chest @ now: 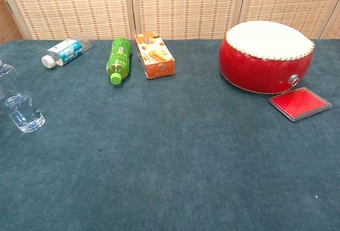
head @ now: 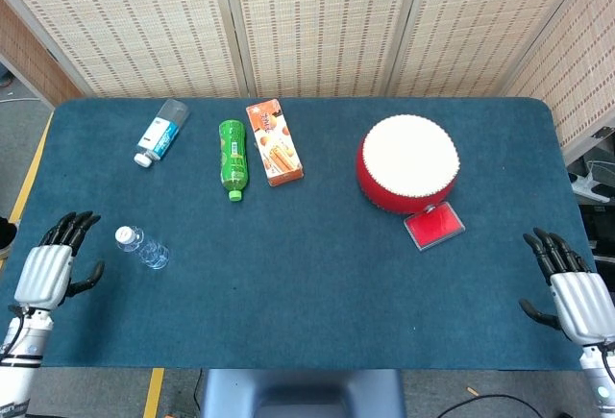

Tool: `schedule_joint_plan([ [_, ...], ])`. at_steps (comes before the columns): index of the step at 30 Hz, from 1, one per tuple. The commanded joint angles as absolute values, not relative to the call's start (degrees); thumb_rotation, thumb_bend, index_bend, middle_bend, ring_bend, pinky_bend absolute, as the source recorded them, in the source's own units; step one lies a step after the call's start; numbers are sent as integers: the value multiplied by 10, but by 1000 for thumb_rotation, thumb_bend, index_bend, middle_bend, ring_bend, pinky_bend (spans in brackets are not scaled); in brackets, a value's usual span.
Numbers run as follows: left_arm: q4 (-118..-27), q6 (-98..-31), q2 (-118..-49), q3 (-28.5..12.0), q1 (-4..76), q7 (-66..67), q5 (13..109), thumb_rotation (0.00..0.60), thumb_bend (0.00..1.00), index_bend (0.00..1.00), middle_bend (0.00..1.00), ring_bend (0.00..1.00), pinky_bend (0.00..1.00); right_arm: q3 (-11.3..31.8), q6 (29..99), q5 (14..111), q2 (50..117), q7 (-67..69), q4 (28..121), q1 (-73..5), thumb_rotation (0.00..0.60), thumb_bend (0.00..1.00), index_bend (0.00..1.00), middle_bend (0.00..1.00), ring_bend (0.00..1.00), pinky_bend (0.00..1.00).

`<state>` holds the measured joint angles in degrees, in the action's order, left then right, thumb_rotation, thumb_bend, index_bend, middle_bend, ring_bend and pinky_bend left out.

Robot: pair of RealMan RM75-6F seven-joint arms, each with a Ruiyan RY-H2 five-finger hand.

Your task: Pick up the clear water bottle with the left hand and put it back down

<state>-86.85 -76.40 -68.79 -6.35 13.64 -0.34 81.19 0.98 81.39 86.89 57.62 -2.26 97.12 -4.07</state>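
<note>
Since the clear water bottle (head: 142,247) now stands upright on the blue table (head: 317,274), its white cap toward the left edge in the head view and its top cut off at the frame edge in the chest view, the task looks all but finished, and what remains is to leave the bottle undisturbed. The left hand (head: 45,273) sits near the table's left edge, apart from the bottle, fingers spread and holding nothing; the sound course is to draw it clear along a line that does not cross the bottle, since a light brush on the neck could topple it. The bottle is resting on its base, not tipping over; if it should need moving again, a fresh grasp low around its body would serve better than a nudge at the cap. The right hand (head: 574,295) rests at the far right corner, fingers extended and empty, well apart from everything and needing no move. Further back lie a labelled bottle (head: 159,132), a green bottle (head: 232,158) and an orange box (head: 274,141), with a red drum (head: 408,163) and a red case (head: 434,226) to the right, none near the working area.
</note>
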Motion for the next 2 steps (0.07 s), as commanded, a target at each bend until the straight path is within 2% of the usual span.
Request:
schedule_joint_plan([
  [1, -850, -770, -685, -31, 113, 51, 817, 600, 374, 137, 90, 52, 160, 10, 812, 866, 578, -28, 973, -41, 600, 130, 0, 0, 0, 193],
  [2, -848, -771, -688, -26, 109, 63, 814, 600, 375, 137, 90, 52, 159, 10, 811, 865, 578, -30, 973, -41, 600, 130, 0, 0, 0, 193],
])
